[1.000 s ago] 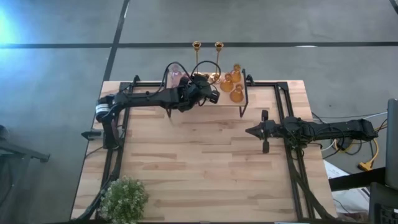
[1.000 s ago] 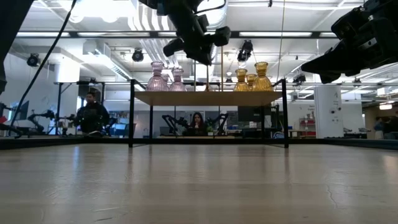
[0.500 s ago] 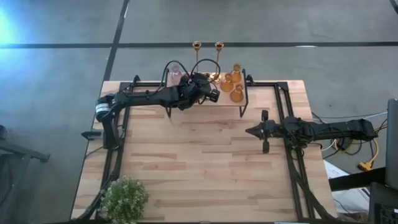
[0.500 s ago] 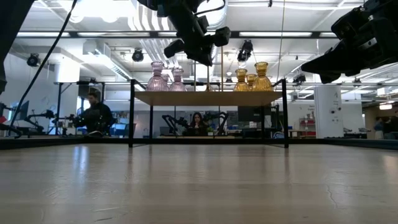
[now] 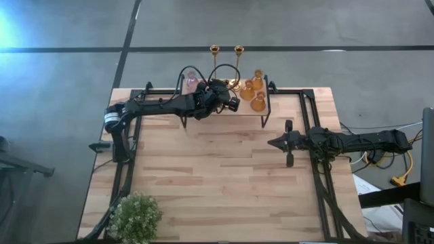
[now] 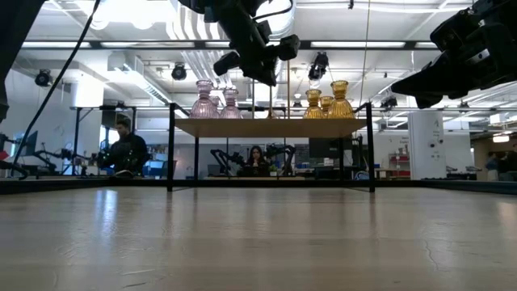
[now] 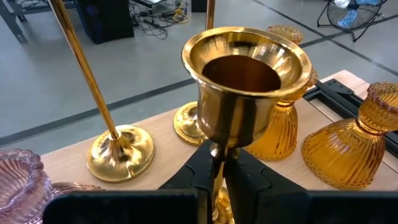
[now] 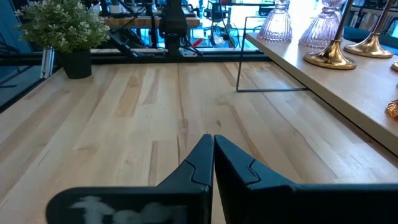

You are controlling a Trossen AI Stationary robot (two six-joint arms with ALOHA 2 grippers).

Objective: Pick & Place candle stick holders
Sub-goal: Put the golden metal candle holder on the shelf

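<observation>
A raised wooden shelf (image 5: 227, 112) stands at the table's far edge. My left gripper (image 7: 219, 158) is over it (image 5: 229, 102), shut on a gold candle stick holder whose cup (image 7: 245, 68) stands upright above the fingers. Two more gold holders stand on their round bases (image 7: 121, 154) (image 7: 189, 124) on the shelf. Amber glass holders (image 7: 348, 146) (image 5: 258, 102) sit toward the shelf's right end, pink ones (image 7: 18, 177) (image 5: 192, 80) toward its left. My right gripper (image 8: 212, 149) is shut and empty above the table's right middle (image 5: 272, 143). My left gripper pinches the gold holder's thin stem (image 7: 219, 149) just below the cup, between its two fingers. The fingers come about level from the table's left and lie across the stem. The holder stands upright. Its base is hidden under the gripper, so I cannot tell whether it rests on the shelf.
A green leafy plant (image 5: 134, 215) stands at the table's near left corner. The shelf's thin black legs (image 6: 170, 153) (image 6: 371, 149) rise from the table. People sit in the room beyond (image 6: 125, 152). Open wood lies between the shelf and the near edge (image 5: 224, 183).
</observation>
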